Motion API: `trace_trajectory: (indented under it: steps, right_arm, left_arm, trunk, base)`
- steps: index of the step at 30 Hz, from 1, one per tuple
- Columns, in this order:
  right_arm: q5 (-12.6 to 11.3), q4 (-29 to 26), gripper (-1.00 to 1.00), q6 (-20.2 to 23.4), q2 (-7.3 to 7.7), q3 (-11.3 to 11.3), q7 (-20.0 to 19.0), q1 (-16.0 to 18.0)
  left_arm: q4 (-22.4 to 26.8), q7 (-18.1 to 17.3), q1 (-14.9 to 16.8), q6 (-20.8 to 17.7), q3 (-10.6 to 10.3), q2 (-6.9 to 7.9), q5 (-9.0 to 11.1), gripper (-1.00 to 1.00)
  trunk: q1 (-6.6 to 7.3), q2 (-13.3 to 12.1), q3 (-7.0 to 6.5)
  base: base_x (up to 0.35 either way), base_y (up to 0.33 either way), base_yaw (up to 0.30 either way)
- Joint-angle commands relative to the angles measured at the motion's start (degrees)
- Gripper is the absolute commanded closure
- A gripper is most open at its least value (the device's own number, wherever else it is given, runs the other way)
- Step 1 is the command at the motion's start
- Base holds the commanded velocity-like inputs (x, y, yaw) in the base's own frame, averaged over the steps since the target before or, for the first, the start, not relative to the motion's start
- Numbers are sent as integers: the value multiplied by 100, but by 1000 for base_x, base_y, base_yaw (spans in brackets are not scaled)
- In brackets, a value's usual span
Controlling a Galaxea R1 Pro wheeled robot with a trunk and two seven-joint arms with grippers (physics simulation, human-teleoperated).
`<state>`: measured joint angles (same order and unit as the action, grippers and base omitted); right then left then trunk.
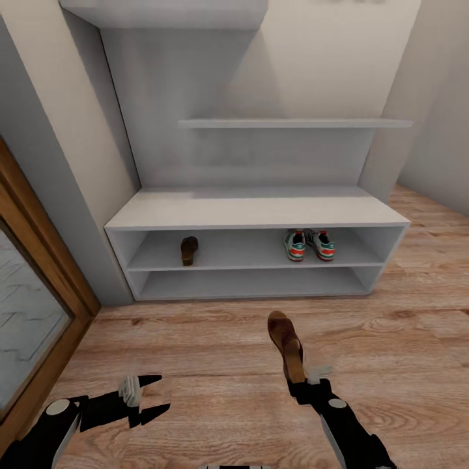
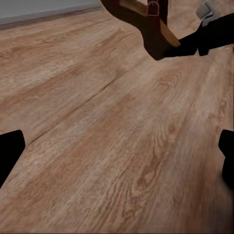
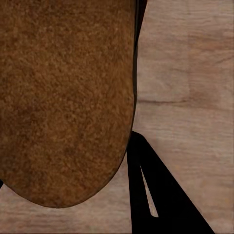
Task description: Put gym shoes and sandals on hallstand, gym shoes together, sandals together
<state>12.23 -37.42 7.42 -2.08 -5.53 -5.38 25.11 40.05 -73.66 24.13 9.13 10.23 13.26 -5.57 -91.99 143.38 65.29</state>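
Observation:
The two gym shoes (image 1: 294, 245) (image 1: 322, 245) stand side by side at the right of the hallstand's (image 1: 254, 212) upper shelf row. One sandal (image 1: 189, 250) lies on the same row, far to the left. My right gripper (image 1: 306, 381) is shut on the heel end of the other sandal (image 1: 284, 342), held upright above the corridor floor (image 1: 195, 339) in front of the rack. Its tan footbed (image 3: 68, 97) is close up in the right wrist view. My left gripper (image 1: 163, 393) hangs open over bare planks, both of its fingers (image 2: 9, 151) showing dark at the picture's edges.
A wood-framed glass door (image 1: 32, 293) runs along the left. A floating shelf (image 1: 293, 123) hangs above the bench. A grey wall (image 1: 430, 98) bounds the right side. The lower shelf row (image 1: 254, 283) holds nothing.

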Motion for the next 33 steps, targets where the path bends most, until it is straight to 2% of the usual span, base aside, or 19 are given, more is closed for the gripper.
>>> trace_trajectory:
  steps: [1,6,10,13,19,20,26,33]
  right_arm:
    - [80,-9,100,102,-81,-21,-3,52]
    - [249,12,100,578,-544,124,558,367]
    - [300,9,100,866,-790,259,862,613]
    - [318,15,100,1206,-792,425,980,949]
    - [316,31,100,1733,-792,500,1017,1477]
    - [308,28,100,1831,-792,510,1019,1683]
    - [306,63,100,1843,-792,506,983,1723]
    - [311,90,100,1842,-792,499,978,1725]
  left_arm:
    - [17,-20,-33,62,26,-4,-48,-100]
    - [102,-31,-249,76,12,0,-42,-100]
    - [122,-33,-309,83,8,-2,-41,-100]
    - [107,-34,-334,87,1,-12,-41,-100]
    - [94,-32,-404,209,-22,-27,-42,-100]
    - [122,-21,-416,246,11,-25,-13,-100]
    - [137,-11,-404,110,146,26,9,-100]
    - [147,-3,-401,-364,189,33,13,-100]
  trunk:
    - [1,2,5]
    - [1,2,5]
    - [1,2,5]
    - [1,2,5]
    - [1,2,5]
    - [1,2,5]
    - [1,2,5]
    - [1,2,5]
  base:
    - [0,0,0]
    - [0,0,0]
    - [0,0,0]
    - [0,0,0]
    - [0,0,0]
    - [0,0,0]
    - [0,0,0]
    - [0,0,1]
